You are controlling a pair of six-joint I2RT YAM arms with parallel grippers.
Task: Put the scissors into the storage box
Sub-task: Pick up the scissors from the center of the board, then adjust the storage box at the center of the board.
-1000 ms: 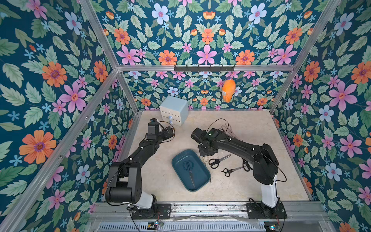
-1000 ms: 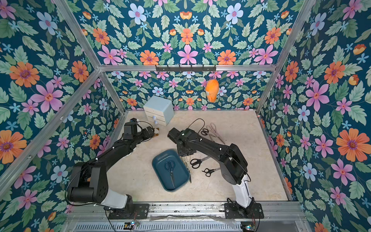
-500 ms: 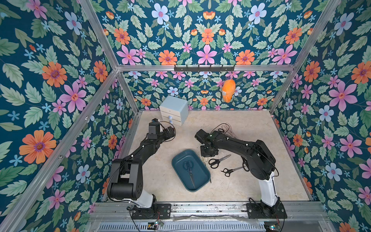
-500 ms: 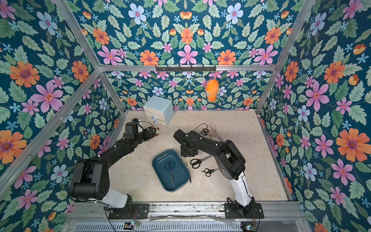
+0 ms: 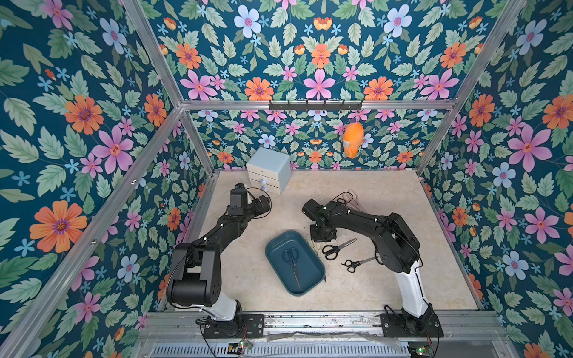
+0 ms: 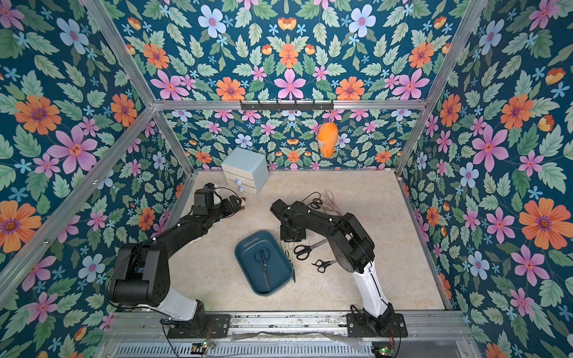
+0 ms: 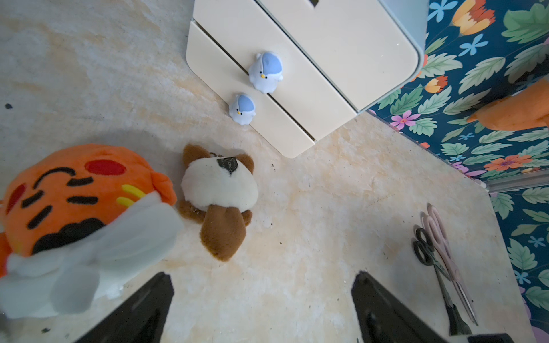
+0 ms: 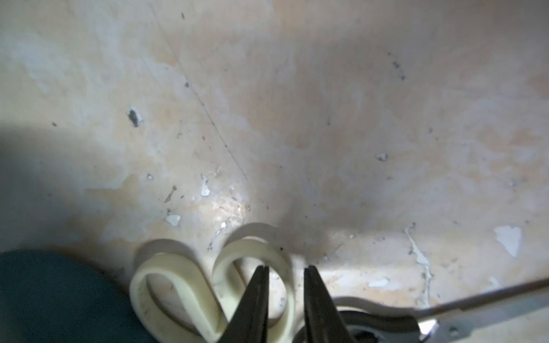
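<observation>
Right arm (image 5: 356, 217) folded lower, fingers (image 8: 252, 303) straddling scissors (image 8: 178, 282)

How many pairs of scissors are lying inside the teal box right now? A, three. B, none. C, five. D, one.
D: both top views show a single black-handled pair lying in the box.

Floral teal walls (image 5: 93, 93); mottled beige floor (image 5: 387, 192); pale-blue drawer cabinet (image 5: 274, 161) at the back
</observation>
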